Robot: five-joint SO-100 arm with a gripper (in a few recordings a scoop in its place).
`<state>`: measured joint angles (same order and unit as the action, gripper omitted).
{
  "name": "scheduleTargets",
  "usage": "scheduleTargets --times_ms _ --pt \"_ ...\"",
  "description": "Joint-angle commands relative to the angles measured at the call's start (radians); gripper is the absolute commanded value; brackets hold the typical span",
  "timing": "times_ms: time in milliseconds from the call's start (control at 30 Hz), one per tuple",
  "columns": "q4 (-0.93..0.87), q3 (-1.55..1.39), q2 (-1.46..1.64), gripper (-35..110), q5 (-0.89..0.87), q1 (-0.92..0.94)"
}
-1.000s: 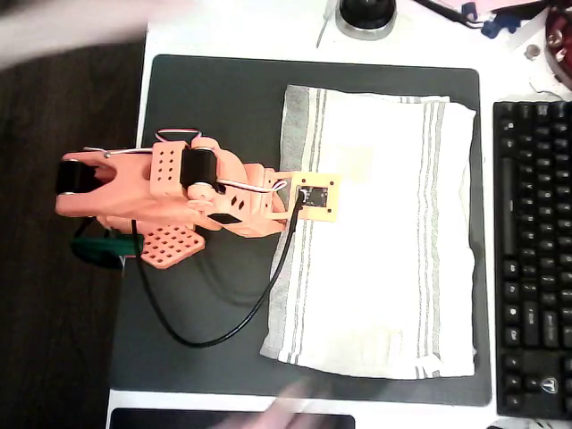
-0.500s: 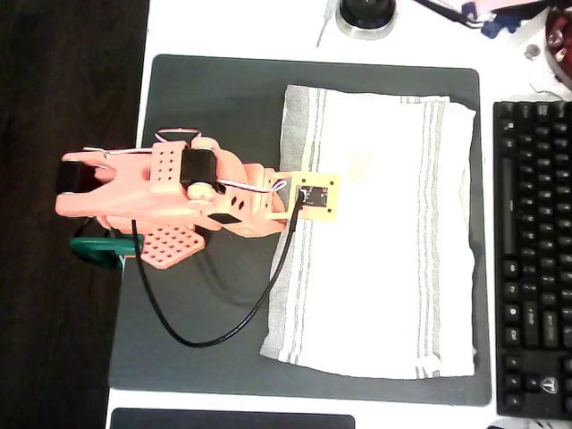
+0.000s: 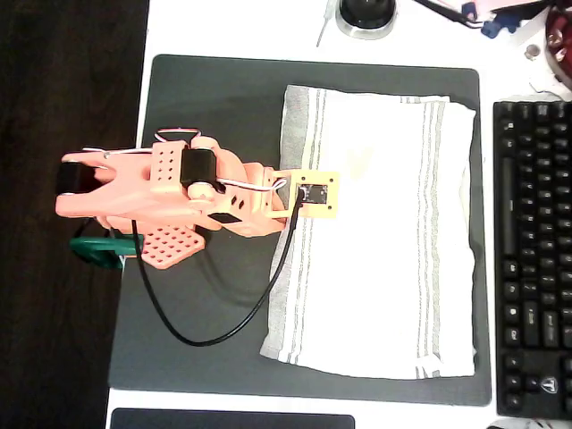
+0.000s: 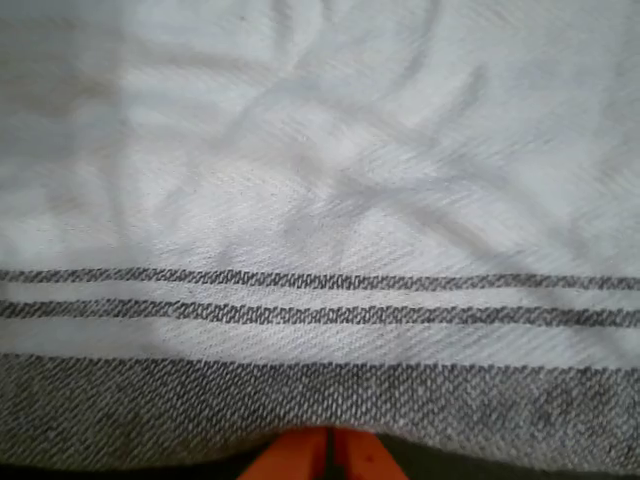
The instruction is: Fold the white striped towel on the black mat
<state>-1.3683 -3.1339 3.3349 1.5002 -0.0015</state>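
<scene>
I have the towel point(image 3: 375, 232) lying flat and open on the mat point(image 3: 214, 98), toward the mat's right side in the overhead view, its grey-banded left edge nearest the arm. The end effector point(image 4: 328, 455) sits just at that edge: in the wrist view its two orange fingertips are pressed together with only a hairline between them, holding nothing, right below the dark hem band.

I judge the step in hand to be taking hold of this left edge. To do it well I'd spread the fingers first, come down so one tip slides under the hem against the mat, and pinch the grey band only. Then lift high enough that the cloth clears itself, and carry it straight across to the far striped edge so the stripes line up.

The black cable point(image 3: 214, 335) loops over the mat beside the towel's lower left corner and could snag. The keyboard point(image 3: 534, 259) sits just right of the mat on the bench point(image 3: 241, 27); I'd stop short of it.
</scene>
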Motion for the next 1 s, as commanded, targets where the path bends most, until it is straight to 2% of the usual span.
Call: scheduleTargets --times_ms 0,233,567,967 --pt "-0.032 0.058 -0.037 0 0.02 -0.012" --pt "0.04 0.268 -0.275 0 0.066 -0.038" --pt "0.021 0.844 -0.89 0 -0.129 -0.232" --pt "-0.014 1.267 -1.315 0 -0.075 -0.364"
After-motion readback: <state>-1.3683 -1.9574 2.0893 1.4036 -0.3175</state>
